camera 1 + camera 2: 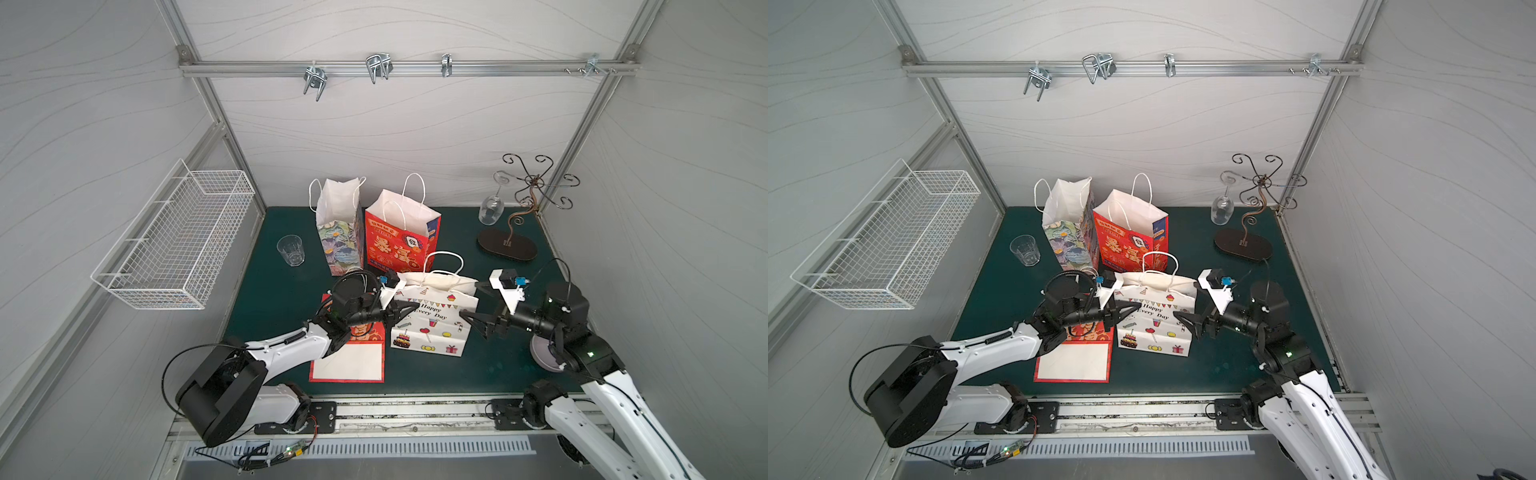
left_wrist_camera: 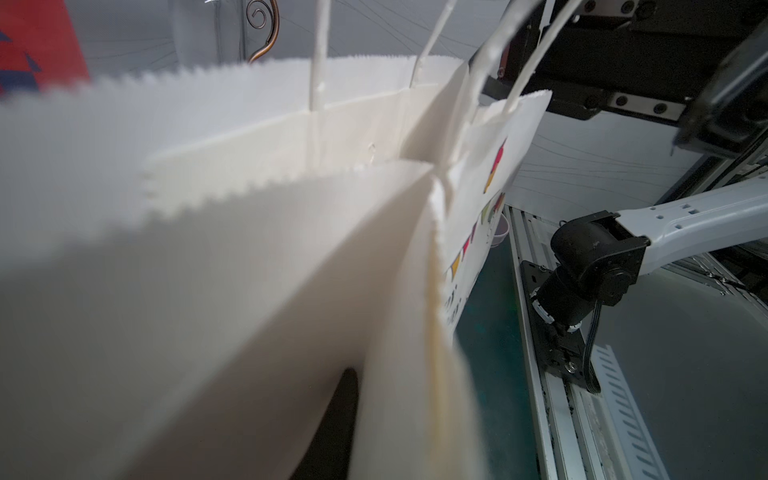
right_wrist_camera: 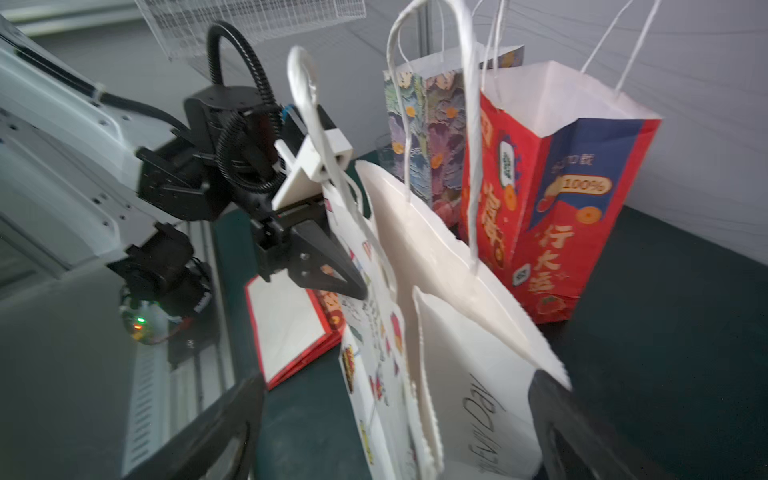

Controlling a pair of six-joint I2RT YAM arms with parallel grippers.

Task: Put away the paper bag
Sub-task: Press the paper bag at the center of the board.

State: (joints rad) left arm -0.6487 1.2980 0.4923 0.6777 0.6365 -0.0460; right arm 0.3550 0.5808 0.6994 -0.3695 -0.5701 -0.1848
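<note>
On the worktop (image 1: 490, 374) the white party bag (image 1: 432, 328) stands upright between both claws, long axis running left to right; left claw (image 1: 409, 309) narrow, seemingly pinching its left edge; right claw (image 1: 473, 324) gapes wide, straddling its right edge.

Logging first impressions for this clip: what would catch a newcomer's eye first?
The white party bag stands mid-table, the left gripper pinching its side and the right gripper open around its opposite edge. Behind it stand a red bag and a floral bag.
</note>
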